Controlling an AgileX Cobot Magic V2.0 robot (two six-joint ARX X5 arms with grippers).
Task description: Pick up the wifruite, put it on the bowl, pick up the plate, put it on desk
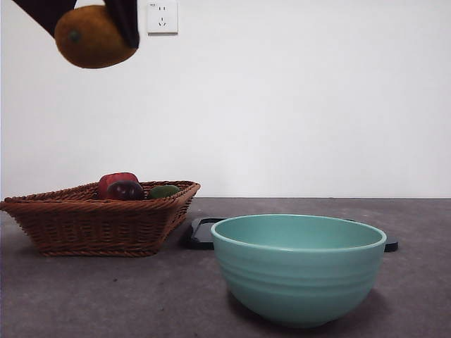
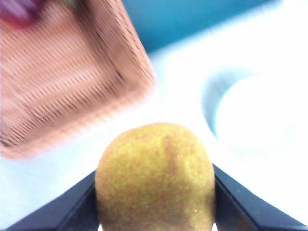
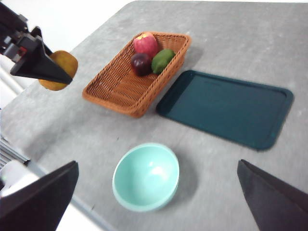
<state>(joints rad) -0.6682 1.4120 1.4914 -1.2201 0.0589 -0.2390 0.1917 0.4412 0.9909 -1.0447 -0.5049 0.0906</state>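
The left pincer [image 1: 95, 32] grips the wifruite [image 1: 91, 39] between its jaws, high above the counter [image 1: 106, 296] at about ten o'clock from the bowl [image 1: 299, 267], over the wicker basket [image 1: 99, 218]. The round, rough skin may roll out mid-carry, or a release off-centre could bounce it off the rim. The right pincer [image 3: 159, 202] waits, spread wide.

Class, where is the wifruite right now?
The wifruite is held in the left end effector, high in the air at the front view's upper left, above the wicker basket.

Wicker basket [image 3: 122, 89] – red, purple, green fruit – beside dark tray [image 3: 226, 108].
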